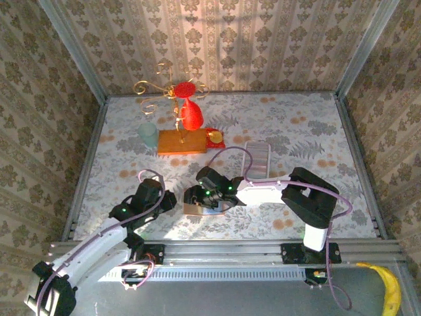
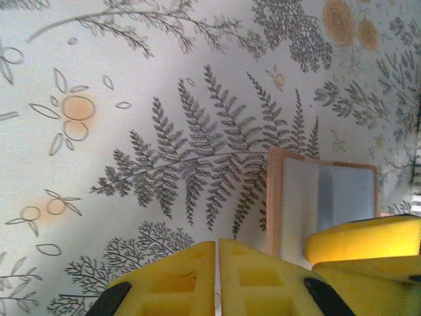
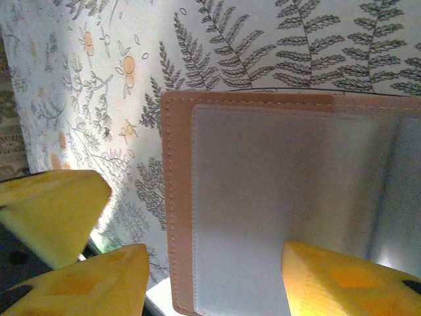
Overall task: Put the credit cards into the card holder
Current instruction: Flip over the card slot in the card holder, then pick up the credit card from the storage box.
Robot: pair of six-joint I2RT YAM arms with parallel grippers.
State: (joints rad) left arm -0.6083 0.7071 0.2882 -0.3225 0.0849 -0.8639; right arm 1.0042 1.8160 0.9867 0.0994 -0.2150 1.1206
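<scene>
Tan, one card holder (image 3: 177, 197) open, right tool (image 3: 217, 263) spread over it

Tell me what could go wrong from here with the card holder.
1. The right gripper is open over the card holder, partly above its clear sleeve. Pressing there could pin the pocket shut or drag the holder across the table.
2. The left gripper, shut, sits close beside the holder, so the two grippers could bump in that tight spot.
</scene>
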